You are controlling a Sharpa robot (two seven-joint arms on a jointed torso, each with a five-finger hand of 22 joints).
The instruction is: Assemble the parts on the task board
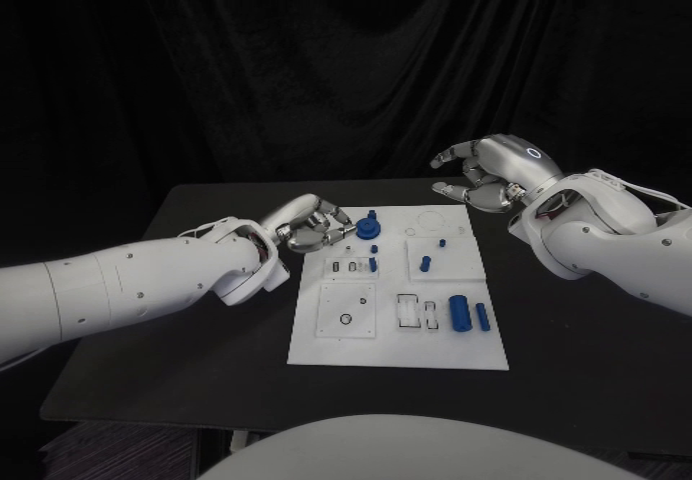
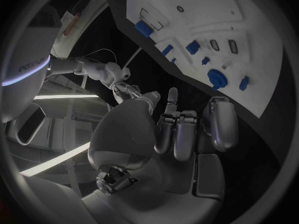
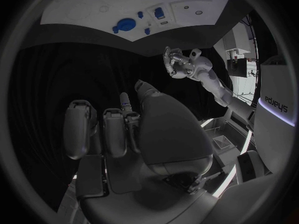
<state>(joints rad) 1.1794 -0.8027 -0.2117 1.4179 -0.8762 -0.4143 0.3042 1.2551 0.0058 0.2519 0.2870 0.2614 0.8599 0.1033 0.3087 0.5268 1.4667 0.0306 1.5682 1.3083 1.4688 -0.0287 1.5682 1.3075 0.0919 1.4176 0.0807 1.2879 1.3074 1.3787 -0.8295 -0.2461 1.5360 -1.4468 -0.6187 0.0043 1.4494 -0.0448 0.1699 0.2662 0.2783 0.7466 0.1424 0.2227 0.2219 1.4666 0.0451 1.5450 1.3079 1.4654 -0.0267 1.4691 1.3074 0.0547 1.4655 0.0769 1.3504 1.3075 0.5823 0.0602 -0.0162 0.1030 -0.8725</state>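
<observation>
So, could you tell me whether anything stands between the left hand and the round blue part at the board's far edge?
Nothing visible does. The left hand hovers just beside the round blue part, with bare task board between them.

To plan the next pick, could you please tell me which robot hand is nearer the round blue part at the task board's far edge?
Left. The left robot hand hovers just beside the round blue part; the right robot hand hangs beyond the board's far right corner.
</observation>
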